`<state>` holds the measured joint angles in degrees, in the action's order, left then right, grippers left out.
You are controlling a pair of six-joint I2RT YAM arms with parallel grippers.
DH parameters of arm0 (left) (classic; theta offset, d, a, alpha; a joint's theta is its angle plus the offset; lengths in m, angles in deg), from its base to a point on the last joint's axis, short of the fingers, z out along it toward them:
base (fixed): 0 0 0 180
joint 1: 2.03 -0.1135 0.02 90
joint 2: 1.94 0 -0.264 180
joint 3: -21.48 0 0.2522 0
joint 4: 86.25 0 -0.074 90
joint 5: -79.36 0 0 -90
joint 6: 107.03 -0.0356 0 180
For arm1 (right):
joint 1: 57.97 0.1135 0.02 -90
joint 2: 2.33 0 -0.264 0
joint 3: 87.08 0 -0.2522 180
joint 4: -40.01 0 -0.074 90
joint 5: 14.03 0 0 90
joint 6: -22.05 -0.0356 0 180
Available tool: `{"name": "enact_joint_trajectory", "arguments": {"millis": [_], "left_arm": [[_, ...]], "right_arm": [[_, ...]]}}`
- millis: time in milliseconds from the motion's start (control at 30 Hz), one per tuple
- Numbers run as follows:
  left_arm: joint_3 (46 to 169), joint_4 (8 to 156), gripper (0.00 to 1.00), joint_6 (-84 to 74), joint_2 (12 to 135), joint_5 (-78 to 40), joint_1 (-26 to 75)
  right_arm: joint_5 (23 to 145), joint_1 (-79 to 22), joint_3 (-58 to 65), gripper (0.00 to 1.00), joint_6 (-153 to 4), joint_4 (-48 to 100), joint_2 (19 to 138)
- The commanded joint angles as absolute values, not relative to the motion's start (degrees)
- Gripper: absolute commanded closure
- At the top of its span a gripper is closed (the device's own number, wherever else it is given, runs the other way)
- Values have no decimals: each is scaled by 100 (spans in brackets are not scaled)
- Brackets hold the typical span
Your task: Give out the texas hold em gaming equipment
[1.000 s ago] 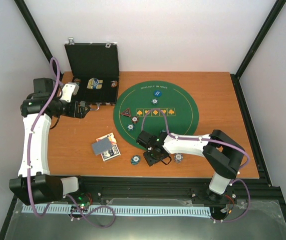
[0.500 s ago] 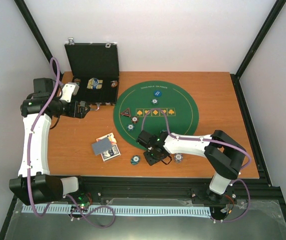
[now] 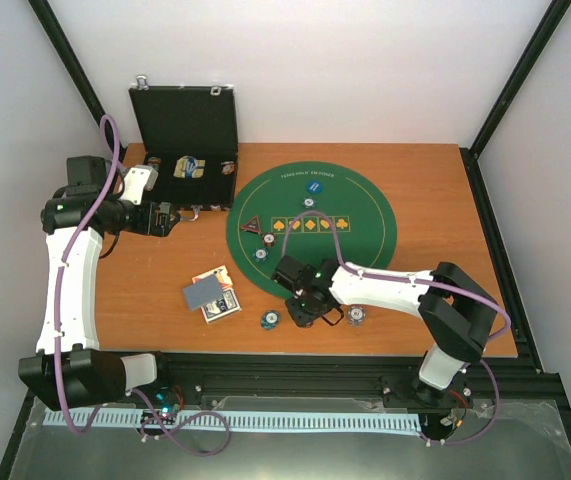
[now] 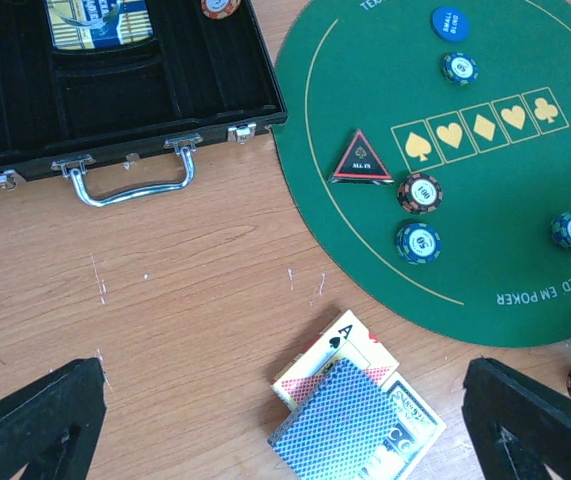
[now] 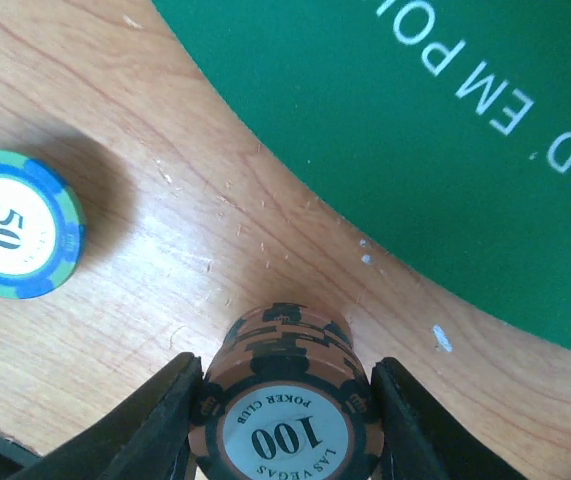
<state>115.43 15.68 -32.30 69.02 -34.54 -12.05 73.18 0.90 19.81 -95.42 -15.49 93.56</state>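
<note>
Right gripper point(image 5: 285, 395) squeezed the brown chip stack point(image 5: 283, 430) from both sides, stack hung just above the table point(image 5: 155, 120) beside the green mat point(image 5: 345, 110), blue chip point(image 5: 15, 237) lay near, left gripper point(image 4: 283, 380) stood wide open, empty

Top external: high behind the arm bases point(image 3: 90, 372), overlooking the whole desk point(image 3: 435, 200). Left wrist: downward, mid-height. Right wrist: close above the brown chip stack point(image 5: 285, 400). All share the near edge of the green mat point(image 3: 365, 235).
</note>
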Motion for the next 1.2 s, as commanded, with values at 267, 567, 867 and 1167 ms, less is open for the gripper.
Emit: {"name": "enact_joint_trajectory", "arguments": {"millis": [267, 567, 867, 1167], "left_arm": [[11603, 1548, 0, -3241, 6803, -3558, -1243], [11573, 1548, 0, -3285, 6783, -3508, -1246], [11602, 1566, 0, -3232, 6787, -3537, -1243], [11616, 1557, 0, -3238, 6793, -3514, -1247]], "right_arm": [[6754, -71, 881, 65, -9209, -2396, 9050], [7227, -120, 1826, 65, -9403, -1787, 9083], [7359, -105, 1966, 65, -9425, -1480, 9327], [7470, -4, 2028, 64, -9476, -1288, 9566]]}}
